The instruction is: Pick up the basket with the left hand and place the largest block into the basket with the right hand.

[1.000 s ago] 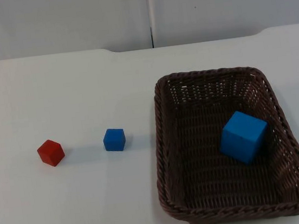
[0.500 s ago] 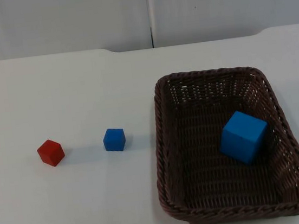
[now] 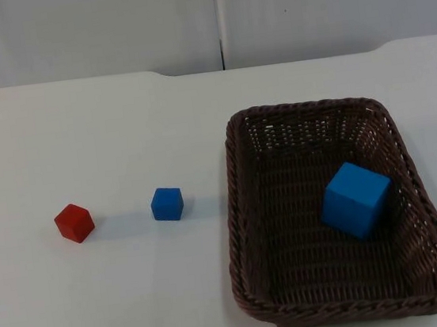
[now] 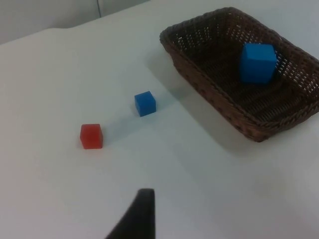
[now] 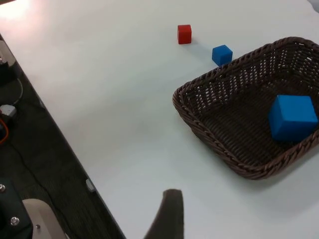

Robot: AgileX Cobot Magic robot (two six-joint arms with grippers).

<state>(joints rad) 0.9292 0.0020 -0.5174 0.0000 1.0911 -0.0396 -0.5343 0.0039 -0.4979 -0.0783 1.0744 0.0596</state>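
One basket [image 3: 247,232] holds one large blue block [image 3: 355,198]. Two small blocks, red [image 3: 74,223] and blue [image 3: 167,203], lie on the table [image 3: 103,130]. Whether either claw is open cannot be told.

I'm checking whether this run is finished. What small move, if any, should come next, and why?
Probably none beyond keeping both arms back. The large blue block already lies inside the brown wicker basket, which stands on the white table. The small blue block and red block sit outside it, apart.
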